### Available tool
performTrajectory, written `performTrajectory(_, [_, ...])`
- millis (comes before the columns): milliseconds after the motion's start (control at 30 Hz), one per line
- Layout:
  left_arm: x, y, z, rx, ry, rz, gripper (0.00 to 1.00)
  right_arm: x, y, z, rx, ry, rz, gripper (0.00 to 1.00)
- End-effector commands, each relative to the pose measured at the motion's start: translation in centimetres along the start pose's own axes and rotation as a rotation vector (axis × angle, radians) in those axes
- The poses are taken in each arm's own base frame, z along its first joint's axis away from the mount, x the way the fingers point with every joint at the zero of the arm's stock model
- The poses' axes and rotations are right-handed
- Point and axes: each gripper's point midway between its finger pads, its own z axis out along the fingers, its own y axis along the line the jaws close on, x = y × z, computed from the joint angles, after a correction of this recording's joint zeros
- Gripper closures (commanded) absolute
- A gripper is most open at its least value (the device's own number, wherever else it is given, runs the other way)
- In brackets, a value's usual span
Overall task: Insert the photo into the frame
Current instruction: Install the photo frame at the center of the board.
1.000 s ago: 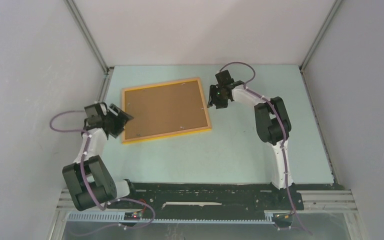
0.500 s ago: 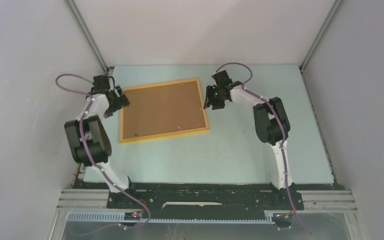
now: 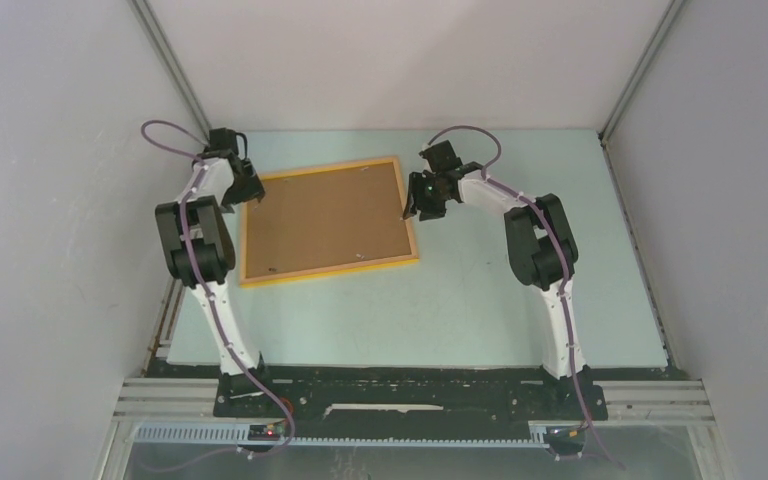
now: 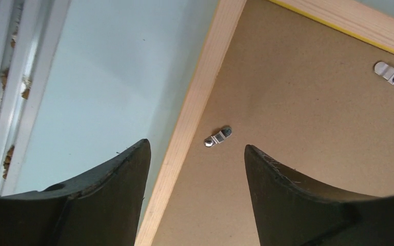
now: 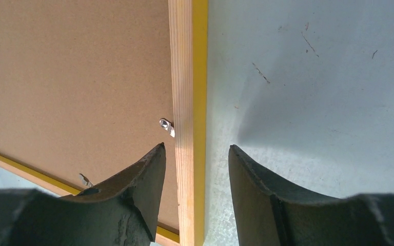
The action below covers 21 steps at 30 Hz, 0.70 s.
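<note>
The frame [image 3: 330, 266] lies face down on the pale table, its yellow-orange rim around the brown backing board [image 3: 325, 215]. The photo is hidden. My left gripper [image 3: 252, 196] hovers open at the frame's far-left corner. In the left wrist view its jaws [image 4: 196, 144] straddle the wooden rim [image 4: 205, 87], with a metal clip [image 4: 218, 137] just ahead. My right gripper [image 3: 410, 212] is open over the right rim. In the right wrist view its jaws [image 5: 197, 146] stand either side of the rim [image 5: 187, 66], apart from it, near another clip [image 5: 166, 125].
Grey enclosure walls with metal corner posts [image 3: 175, 70] close in the table on three sides. A white rail [image 4: 10, 87] runs along the table's left edge, close to my left gripper. Bare table [image 3: 520, 300] stretches right of and in front of the frame.
My left arm has swung from the frame's near-left side up to its far-left corner. The right gripper has edged left onto the right rim, and the frame has shifted slightly left.
</note>
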Motion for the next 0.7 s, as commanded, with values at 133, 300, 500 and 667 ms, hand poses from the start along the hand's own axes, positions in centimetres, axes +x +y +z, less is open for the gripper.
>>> performTrajectory(133, [0.1,-0.3,0.0,-0.053,0.059,0.017,0.34,-1.3,0.6,-0.2,-0.028,-0.019,-0.016,0.44])
performTrajectory(300, [0.6,0.0,0.8,-0.073,0.086,0.039,0.35,-1.2,0.6,-0.1,-0.025,-0.014,-0.015,0.44])
performTrajectory(500, [0.6,-0.5,1.5,-0.049,0.094,0.012,0.41,-1.1,0.6,0.0,-0.022,-0.010,-0.016,0.45])
performTrajectory(667, [0.3,-0.9,1.8,-0.053,0.092,-0.041,0.58,-1.1,0.8,0.1,-0.022,-0.006,-0.023,0.45])
